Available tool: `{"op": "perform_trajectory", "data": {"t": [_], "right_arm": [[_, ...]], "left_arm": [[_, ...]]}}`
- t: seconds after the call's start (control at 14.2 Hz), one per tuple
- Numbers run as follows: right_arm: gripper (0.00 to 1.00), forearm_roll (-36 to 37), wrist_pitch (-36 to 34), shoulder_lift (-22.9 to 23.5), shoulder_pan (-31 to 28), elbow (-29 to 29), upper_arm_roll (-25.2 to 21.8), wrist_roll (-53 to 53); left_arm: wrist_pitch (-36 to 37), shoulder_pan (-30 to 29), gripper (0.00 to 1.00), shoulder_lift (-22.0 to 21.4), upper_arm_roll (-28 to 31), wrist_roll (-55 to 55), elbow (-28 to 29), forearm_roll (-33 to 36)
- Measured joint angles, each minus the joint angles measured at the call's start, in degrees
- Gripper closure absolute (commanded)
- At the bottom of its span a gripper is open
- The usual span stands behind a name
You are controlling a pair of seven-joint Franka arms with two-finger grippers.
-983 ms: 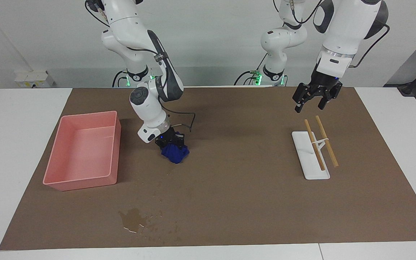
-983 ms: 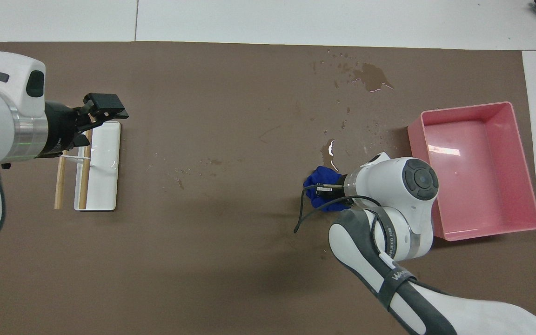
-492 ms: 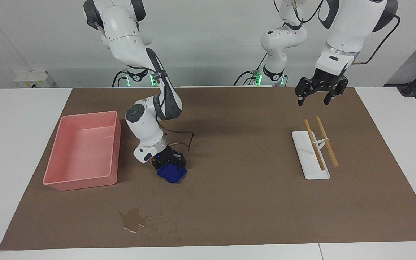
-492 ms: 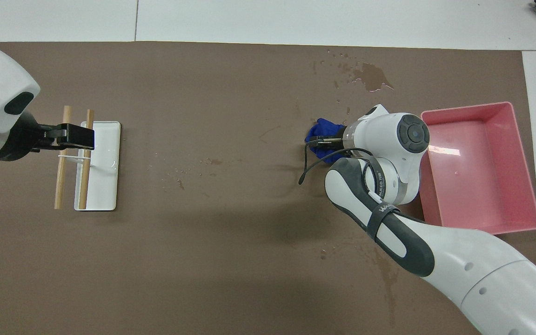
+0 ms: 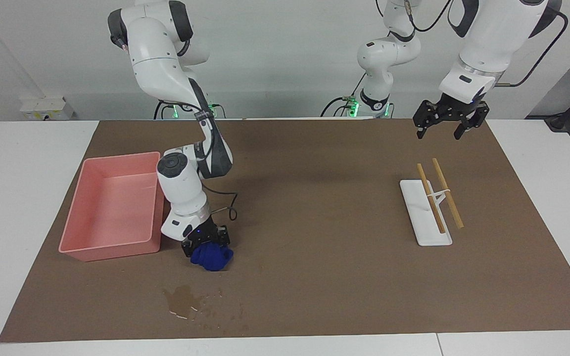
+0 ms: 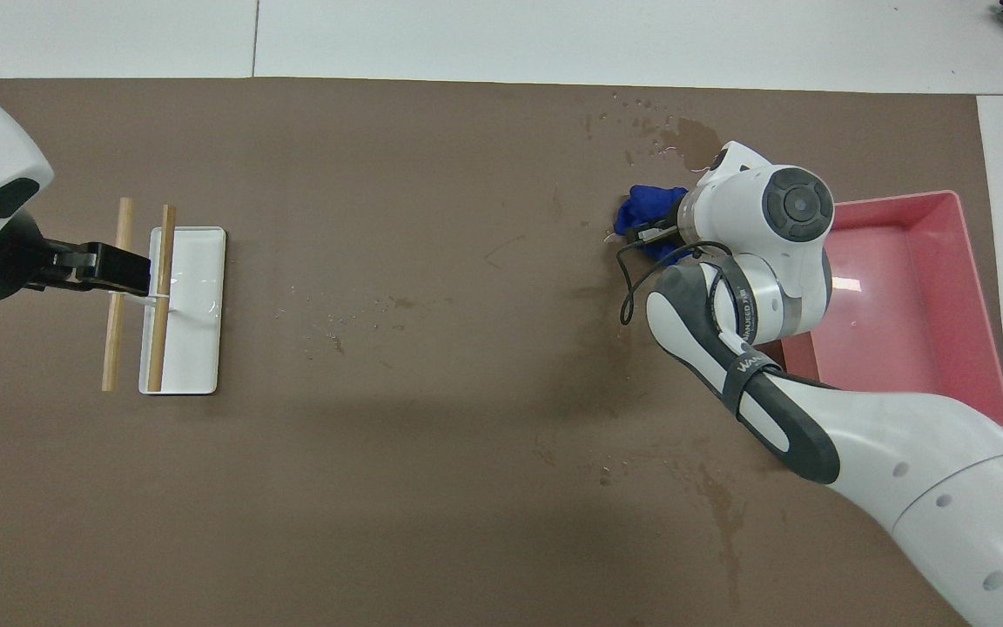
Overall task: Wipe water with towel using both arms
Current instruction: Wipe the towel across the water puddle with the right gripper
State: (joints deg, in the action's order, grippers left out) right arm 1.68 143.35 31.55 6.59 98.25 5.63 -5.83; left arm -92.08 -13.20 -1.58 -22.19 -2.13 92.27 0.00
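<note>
The deep-blue towel sits bunched on the brown mat beside the pink tray's corner farthest from the robots. My right gripper is shut on its top and presses it down. The towel lies a little nearer to the robots than the glossy blotch. The water, a faint narrow dark streak, lies much nearer to the robots, beside the right arm's forearm. My left gripper hangs open and empty in the air over the chopstick rack's middle.
The pink tray stands at the right arm's end of the table. A white rack carrying two wooden chopsticks lies toward the left arm's end. Small droplets speckle the mat's middle.
My right gripper has dragged the towel along the mat away from the robots, past the tray's side toward the glossy blotch. The left gripper has risen and drawn back toward the robots.
</note>
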Motion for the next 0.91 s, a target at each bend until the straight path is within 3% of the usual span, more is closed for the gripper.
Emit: {"op": "perform_trajectory", "data": {"t": [0.35,0.63,0.91], "right_arm": [[1.0,0.16,-13.23,-2.65,-1.45,-5.4,0.0,-2.24],[1.0,0.16,-13.45,-2.74,-0.96,-3.08,0.38,-2.2],[1.0,-0.2,-9.08,-2.22,-0.54,3.33,0.86,1.92]], "left_arm": [[0.19,0.0,0.0,0.01,-0.01,0.02,0.0,0.0],[0.22,0.0,0.0,0.01,0.05,0.02,-0.01,0.0],[0.22,0.0,0.0,0.01,0.05,0.03,-0.02,0.0]]}}
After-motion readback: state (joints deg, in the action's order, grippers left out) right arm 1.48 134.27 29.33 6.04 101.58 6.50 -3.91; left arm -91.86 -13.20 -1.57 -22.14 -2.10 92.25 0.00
